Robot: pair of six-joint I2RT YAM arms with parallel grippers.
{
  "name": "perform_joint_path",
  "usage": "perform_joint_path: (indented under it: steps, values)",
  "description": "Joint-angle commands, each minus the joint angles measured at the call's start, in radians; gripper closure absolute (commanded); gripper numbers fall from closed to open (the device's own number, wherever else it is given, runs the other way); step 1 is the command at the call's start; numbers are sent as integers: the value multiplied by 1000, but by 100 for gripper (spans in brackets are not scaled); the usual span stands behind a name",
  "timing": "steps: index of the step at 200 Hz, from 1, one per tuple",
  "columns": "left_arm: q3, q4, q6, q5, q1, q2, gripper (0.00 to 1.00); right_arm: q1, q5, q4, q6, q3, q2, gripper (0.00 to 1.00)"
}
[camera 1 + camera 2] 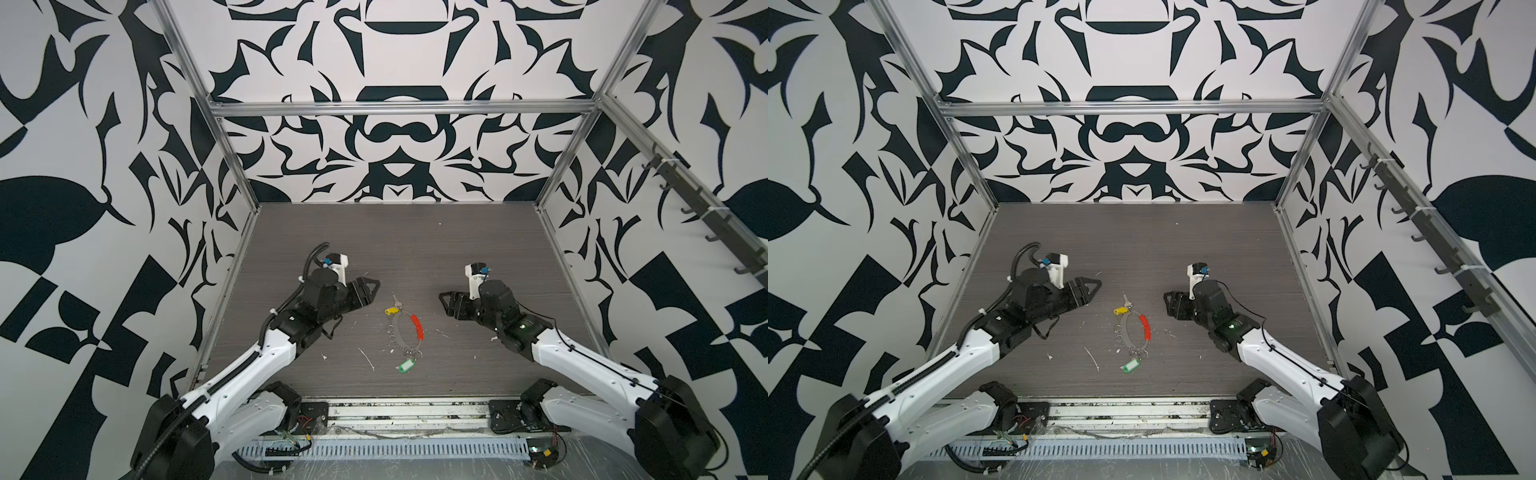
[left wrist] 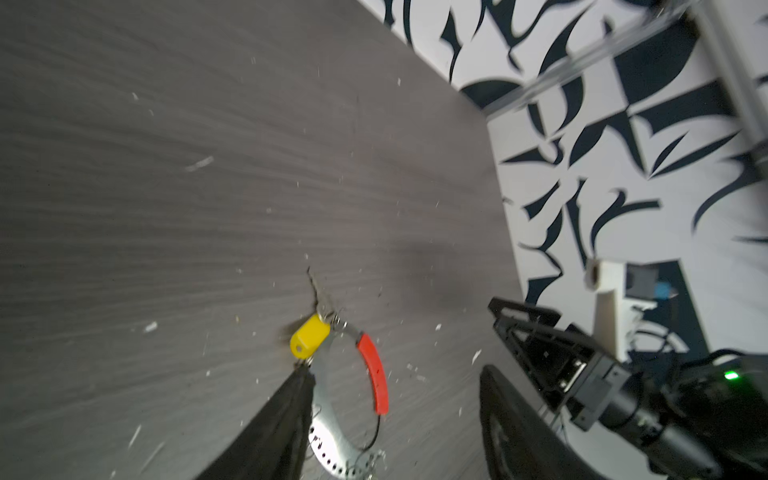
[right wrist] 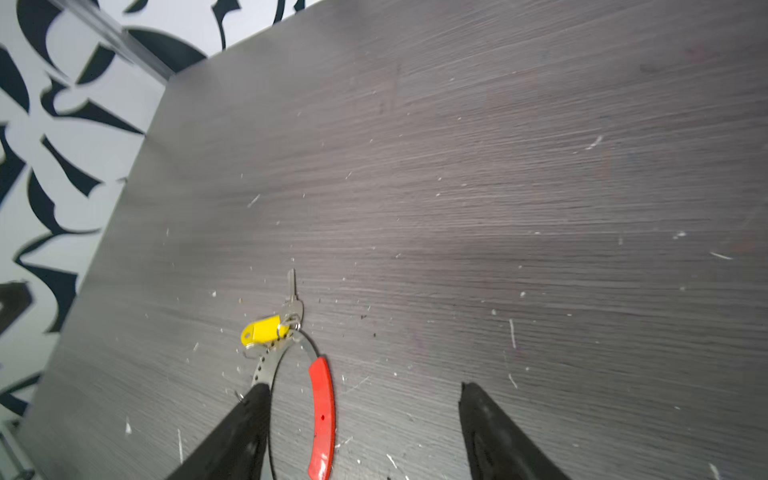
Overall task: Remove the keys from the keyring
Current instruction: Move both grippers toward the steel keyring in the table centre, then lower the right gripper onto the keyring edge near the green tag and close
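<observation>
**Two grippers are getting ready to grab the keyring**

The keyring point(image 1: 416, 326), a big thin grey metal hoop with a curved red plastic sleeve point(image 3: 322, 415), is lying flat on the dark grey wood-look table point(image 1: 415, 249). A small silver key with a yellow plastic tag point(image 1: 390, 310) is sitting at the far end of the hoop. A small silver key with a green plastic tag point(image 1: 405, 366) is lying at the near end. Both keys look hooked on.

I think the arms are reaching in for a first grab. To do it well, one gripper should be pinching the red plastic sleeve, because it is fatter than the wire. The other should be pinching a tag. They should be going down slowly, since the flat hoop may slide away.

The black left gripper point(image 1: 370, 289) is hanging just left of the yellow tag, not touching it. The black right gripper point(image 1: 445, 301) is hanging on the other side, a bit apart from the hoop. So the keyring is lying between them. Both grippers are closing their fingers point(image 3: 249, 415) and holding nothing.
</observation>
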Motion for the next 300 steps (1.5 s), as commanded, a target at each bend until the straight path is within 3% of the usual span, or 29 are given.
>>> perform_joint_path:
  steps: [1, 33, 91, 123, 177, 203, 242, 300]
  values:
    - [78, -88, 96, -107, -93, 84, 38, 44, 98, -8, -37, 24, 20, 28]
    - [186, -154, 155, -178, -178, 266, 48, 82, 135, 3, -23, 4, 32, 31]
    - [252, -170, 193, -190, -235, 402, 47, 124, 137, 9, 14, -56, -11, 32]
    - [256, -216, 216, -218, -321, 393, 52, 144, 142, 3, 47, -109, -48, 33]
    - [198, -273, 168, -219, -413, 347, 45, 232, 71, -15, 49, -126, -81, 34]
    - [153, -280, 130, -256, -413, 264, 40, 354, 157, -47, 27, -111, -69, 33]
    - [94, -265, 86, -328, -413, 107, 30, 551, 399, -88, 13, -47, 43, 28]
    - [72, -304, 92, -361, -414, 63, 26, 678, 476, -97, -24, 72, 259, 28]
